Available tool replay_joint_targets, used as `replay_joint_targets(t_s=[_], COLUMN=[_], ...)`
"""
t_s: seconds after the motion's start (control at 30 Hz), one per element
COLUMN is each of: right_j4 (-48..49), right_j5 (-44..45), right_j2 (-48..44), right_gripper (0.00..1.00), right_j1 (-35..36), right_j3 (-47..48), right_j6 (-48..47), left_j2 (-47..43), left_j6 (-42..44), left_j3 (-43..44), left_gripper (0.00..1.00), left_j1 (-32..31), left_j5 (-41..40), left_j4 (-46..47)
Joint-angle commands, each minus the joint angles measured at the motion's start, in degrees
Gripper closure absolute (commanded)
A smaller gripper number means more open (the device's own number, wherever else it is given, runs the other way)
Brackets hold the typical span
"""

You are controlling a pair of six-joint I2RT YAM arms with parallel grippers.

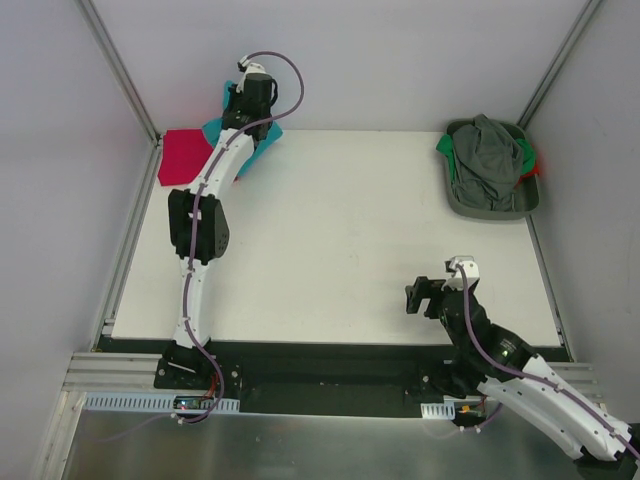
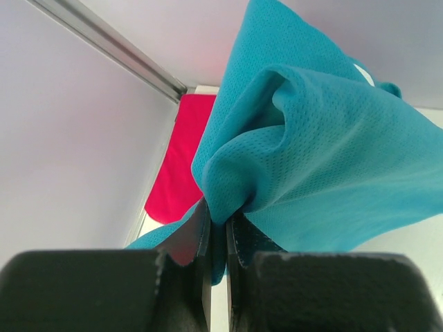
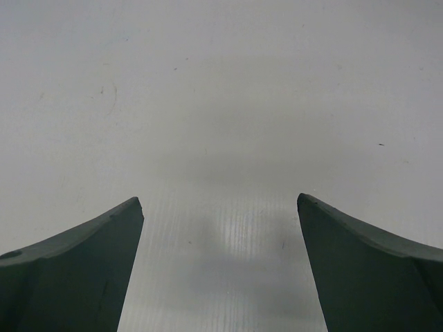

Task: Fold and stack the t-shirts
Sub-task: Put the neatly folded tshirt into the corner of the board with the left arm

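My left arm (image 1: 205, 200) stretches to the far left corner of the white table (image 1: 340, 250). My left claw (image 1: 243, 100) sits over the bunched teal t-shirt (image 1: 262, 148), just beside the flat red t-shirt (image 1: 183, 157). My right claw (image 1: 420, 298) hangs above the table near its front edge. At the far right, a grey-green bin (image 1: 490, 213) holds grey, green and red clothes (image 1: 487, 160).

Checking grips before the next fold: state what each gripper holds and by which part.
Left gripper pinches a bunched fold of the teal t-shirt; right gripper holds nothing.
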Motion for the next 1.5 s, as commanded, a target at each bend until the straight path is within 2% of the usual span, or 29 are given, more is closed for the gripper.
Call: replay_joint_targets(t_s=[0.0,0.4,0.63,0.77,0.93,1.3,1.37,1.47], right_j4=[2.1,2.3,1.9,1.9,2.1,3.5,3.5,3.5], right_j5=[2.1,4.6,9.1,10.2,11.3,12.5,12.6,13.1], right_j2=[1.4,4.4,1.3,-0.6,-1.4,-1.4,-1.2,-1.0], right_gripper=[0.04,0.04,0.04,0.04,0.04,0.04,0.04,0.04], right_j1=[-0.1,0.0,0.0,0.0,0.0,0.0,0.0,0.0], right_j3=[0.1,0.5,-0.5,-1.1,-1.1,-1.2,-1.0,-0.2], right_j6=[1.3,2.8,4.1,4.1,3.6,2.6,2.6,2.2], left_j2=[-4.6,-0.8,2.0,3.4,6.7,9.0,8.3,8.8], left_j6=[-1.3,-3.1,-3.3,-3.7,-3.7,-6.0,-7.4,-7.5], left_j3=[-1.5,-0.1,0.9,1.4,4.2,3.9,2.8,3.4], left_gripper=[1.0,1.0,1.0,1.0,1.0,1.0,0.94,0.96], left_j1=[1.2,6.3,8.5,9.9,11.2,14.4,14.4,14.4], left_j5=[-2.8,-1.1,0.8,4.7,4.7,4.6,6.3,5.2], left_j4=[1.9,1.9,1.8,1.9,2.1,2.2,2.4,2.5])
